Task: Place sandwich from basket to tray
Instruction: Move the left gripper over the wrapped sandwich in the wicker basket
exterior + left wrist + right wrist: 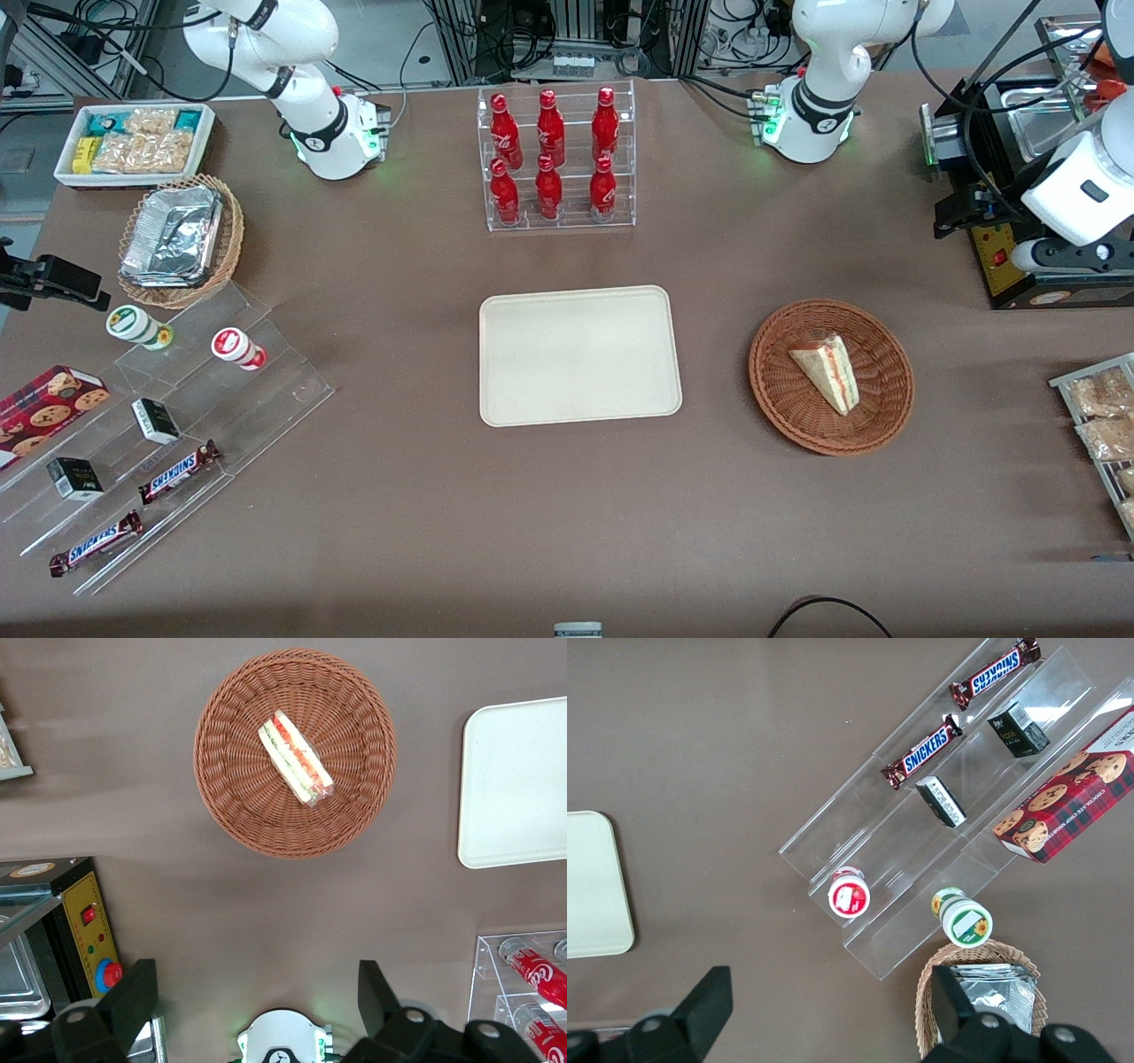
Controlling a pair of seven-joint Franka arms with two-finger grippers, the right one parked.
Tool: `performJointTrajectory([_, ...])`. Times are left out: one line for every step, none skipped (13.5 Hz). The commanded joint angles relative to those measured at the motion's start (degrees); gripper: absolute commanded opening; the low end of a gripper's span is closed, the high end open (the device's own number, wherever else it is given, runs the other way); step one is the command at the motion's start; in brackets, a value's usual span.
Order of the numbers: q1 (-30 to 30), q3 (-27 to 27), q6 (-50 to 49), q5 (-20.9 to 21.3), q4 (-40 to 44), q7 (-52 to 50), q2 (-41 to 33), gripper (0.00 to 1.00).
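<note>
Black fingers [135,997] of the gripper [257,1001] stand spread wide apart and empty, hanging high above the table, clear of the basket [226,797]. In it lies the sandwich [295,758], a soft, light wedge in slippery clear wrap. I'd take it gently across its flat bread faces. The tray [509,828] sits bare nearby.

Bright, even overhead light; soft shadows, sharp focus.
</note>
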Motion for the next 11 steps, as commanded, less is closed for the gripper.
performJointTrajectory([-0.56,0.33,-0.33,0.35,0.21,0.87,-0.33,1.0])
performJointTrajectory([-0.56,0.24,-0.06,0.35,0.03,0.7,0.03,1.0])
performJointTrajectory([-0.56,0.24,0.03,0.35,-0.4,0.87,1.25,1.0])
performJointTrajectory([-0.56,0.24,0.9,0.35,-2.24,1.05,1.78,1.0])
performJointTrajectory([-0.73,0.24,4.39,0.35,-4.78,1.05,1.87,1.0])
performJointTrajectory([-0.99,0.15,8.08,0.35,-8.2,1.05,1.7,1.0])
performJointTrajectory([-1.0,-0.02,11.42,0.35,-11.36,0.96,1.61,1.0])
performJointTrajectory([-1.52,-0.11,15.72,0.44,-14.61,0.96,1.61,1.0])
performJointTrajectory([-2.22,-0.11,19.68,0.44,-17.52,0.79,1.61,1.0])
performJointTrajectory([-2.23,-0.11,23.81,0.44,-20.77,0.61,1.52,1.0])
performJointTrajectory([-2.23,-0.11,28.46,0.44,-24.11,0.26,1.44,1.0])
